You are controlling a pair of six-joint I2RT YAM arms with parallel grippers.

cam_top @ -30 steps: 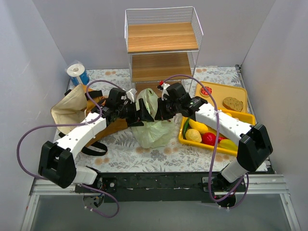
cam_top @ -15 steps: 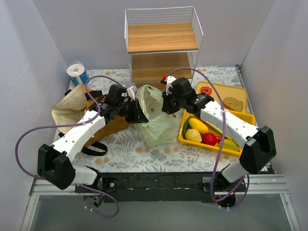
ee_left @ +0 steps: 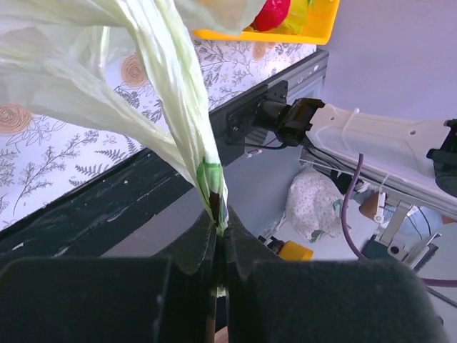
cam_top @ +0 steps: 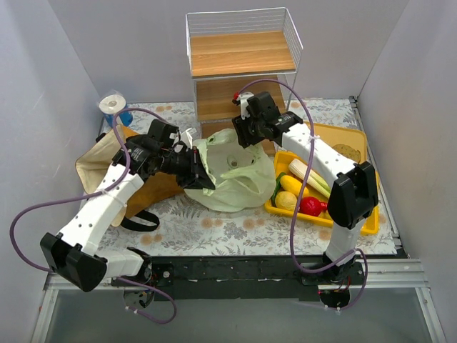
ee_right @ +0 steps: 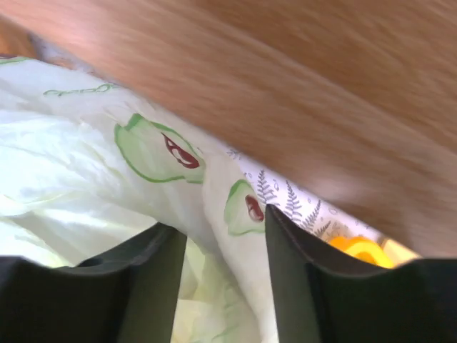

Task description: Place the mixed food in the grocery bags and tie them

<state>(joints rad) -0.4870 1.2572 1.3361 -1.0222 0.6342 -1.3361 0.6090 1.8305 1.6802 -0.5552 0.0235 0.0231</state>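
Observation:
The pale-green grocery bag (cam_top: 232, 182) lies spread wide in the middle of the table. My left gripper (cam_top: 203, 179) is shut on its left rim; in the left wrist view the twisted film (ee_left: 168, 86) is pinched between the jaws (ee_left: 218, 225). My right gripper (cam_top: 240, 137) hovers at the bag's back edge by the rack, open, with printed bag film (ee_right: 107, 164) running loosely between its fingers (ee_right: 221, 229). The brown grocery bag (cam_top: 107, 161) lies at the left. The mixed food sits in the yellow tray (cam_top: 360, 214): leek (cam_top: 308, 176), lemon (cam_top: 293, 186), tomato (cam_top: 309, 206).
A wire rack with wooden shelves (cam_top: 243, 64) stands at the back, close above the right gripper. A blue-and-white roll (cam_top: 114, 107) is at the back left. An orange board (cam_top: 335, 139) holding a round red-topped piece and a brown slice lies behind the tray. Walls close in on both sides.
The left gripper shut on the green bag's rim and pulled it left. The right gripper opened and moved back toward the rack. The bag went from bunched upright to spread wide.

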